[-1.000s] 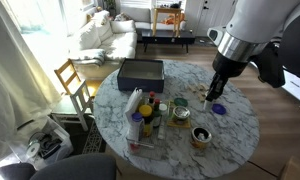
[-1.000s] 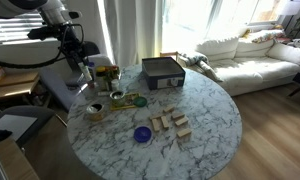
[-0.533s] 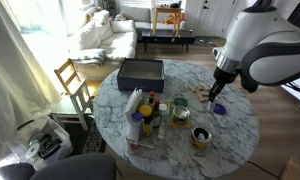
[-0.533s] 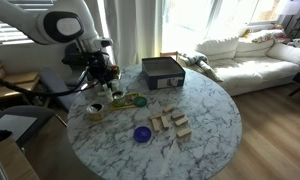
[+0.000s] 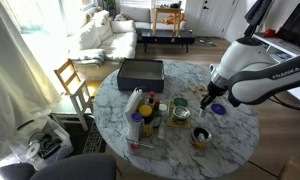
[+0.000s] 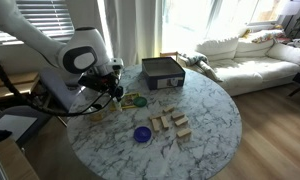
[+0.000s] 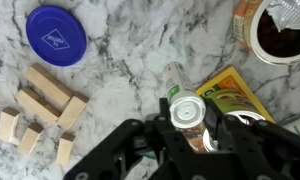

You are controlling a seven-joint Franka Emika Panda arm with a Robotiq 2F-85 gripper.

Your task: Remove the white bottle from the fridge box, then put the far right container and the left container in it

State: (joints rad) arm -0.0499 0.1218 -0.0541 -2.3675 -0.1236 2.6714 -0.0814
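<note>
The tall white bottle [image 5: 136, 103] stands in the clear fridge box [image 5: 148, 143] at the table's near left, among other bottles. The low tan tin [image 5: 200, 136] with a dark inside sits apart from the box; it also shows in the wrist view [image 7: 280, 30]. My gripper [image 5: 208, 99] hangs low over the table, far from the box. In the wrist view my gripper [image 7: 190, 128] is closed on a small white-capped jar [image 7: 187, 108].
A purple disc [image 5: 218, 108] [image 7: 57, 30] lies beside the gripper. Several wood blocks [image 7: 40, 110] [image 6: 170, 123] lie nearby. A yellow-green packet [image 7: 233, 95] lies by the jar. A dark grey box [image 5: 140, 72] stands at the table's far side.
The arm has bent down and forward toward the table. The gripper has come lower, near the purple disc and holding the small jar.
</note>
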